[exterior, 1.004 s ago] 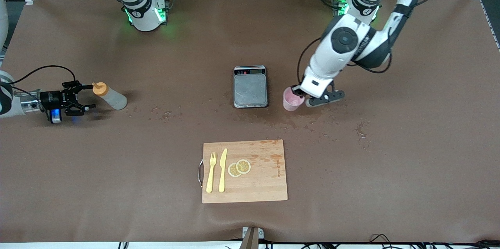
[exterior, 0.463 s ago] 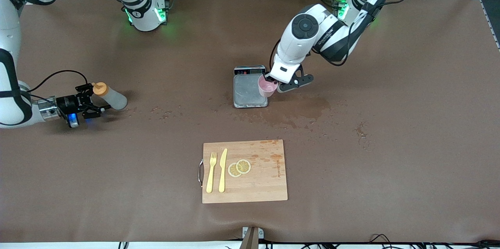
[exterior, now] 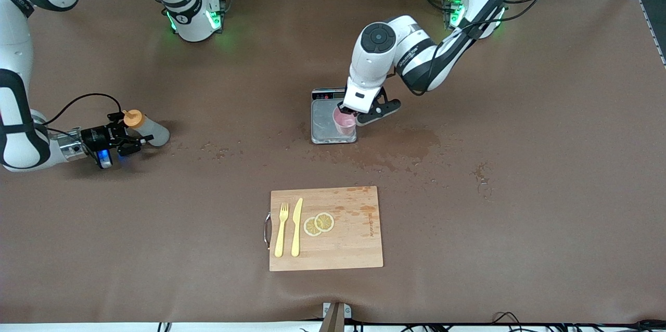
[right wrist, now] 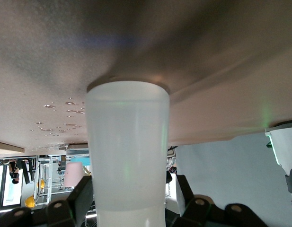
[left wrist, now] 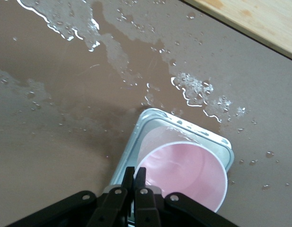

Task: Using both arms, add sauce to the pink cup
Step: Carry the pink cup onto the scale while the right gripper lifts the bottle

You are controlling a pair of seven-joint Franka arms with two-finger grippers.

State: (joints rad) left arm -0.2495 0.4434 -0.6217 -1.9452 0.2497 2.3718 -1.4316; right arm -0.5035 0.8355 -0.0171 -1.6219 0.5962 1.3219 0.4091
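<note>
The sauce bottle (exterior: 151, 131) is translucent with an orange cap (exterior: 133, 118). It stands upright on the table at the right arm's end. My right gripper (exterior: 130, 138) is open, with one finger on each side of the bottle's body (right wrist: 127, 142); a small gap shows at one finger (right wrist: 184, 191). My left gripper (exterior: 349, 113) is shut on the rim of the pink cup (exterior: 343, 123). It holds the cup upright over the corner of the kitchen scale (exterior: 325, 121). In the left wrist view the fingers (left wrist: 141, 176) pinch the cup's rim (left wrist: 183, 175). I cannot tell if the cup rests on the scale.
A wooden cutting board (exterior: 354, 249) lies nearer the front camera, with a yellow fork (exterior: 281, 230), a knife (exterior: 296, 227) and lemon slices (exterior: 318, 223) on it. Wet patches (exterior: 411, 147) spread over the table beside the scale.
The left arm has carried the pink cup from the table beside the scale to over the scale. The right gripper has slid forward, so its fingers now flank the bottle.
</note>
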